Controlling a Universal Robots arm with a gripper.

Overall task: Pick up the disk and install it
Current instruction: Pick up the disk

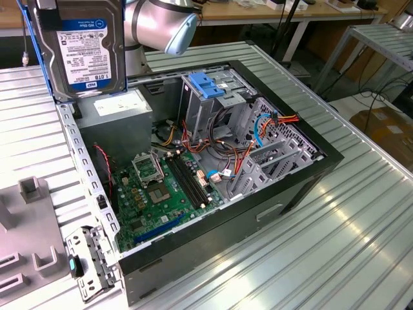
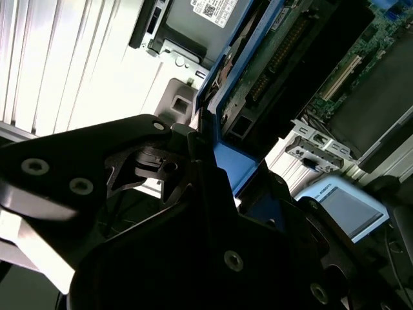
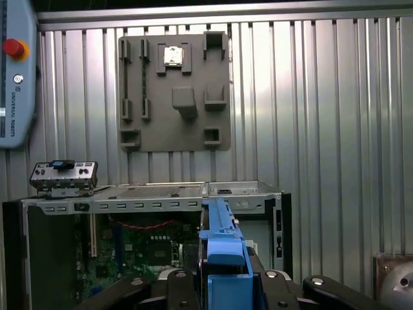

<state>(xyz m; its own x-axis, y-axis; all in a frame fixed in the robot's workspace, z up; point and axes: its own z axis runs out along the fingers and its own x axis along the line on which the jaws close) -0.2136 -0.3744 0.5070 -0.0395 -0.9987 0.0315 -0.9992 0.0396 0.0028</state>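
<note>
The disk [image 1: 87, 48] hangs in the air at the exterior view's upper left, above the back corner of the open computer case [image 1: 316, 169]. Its white-and-blue label faces the camera, and blue rails run down its sides. My gripper [image 2: 216, 165] is shut on the disk, whose circuit-board underside [image 2: 284, 61] and blue rail show in the second wrist view. In the first wrist view the disk [image 3: 222, 248] stands edge-on between the black gripper parts, above the case. The drive cage with a blue bracket [image 1: 208, 84] sits inside the case, to the exterior view's right of the disk.
A grey power-supply box [image 1: 119, 116] lies under the disk, and the green motherboard [image 1: 161, 194] fills the case floor among loose cables. A grey fixture plate [image 1: 26, 226] lies on the ribbed metal table [image 1: 335, 258]. A pendant with a red button [image 3: 14, 64] hangs nearby.
</note>
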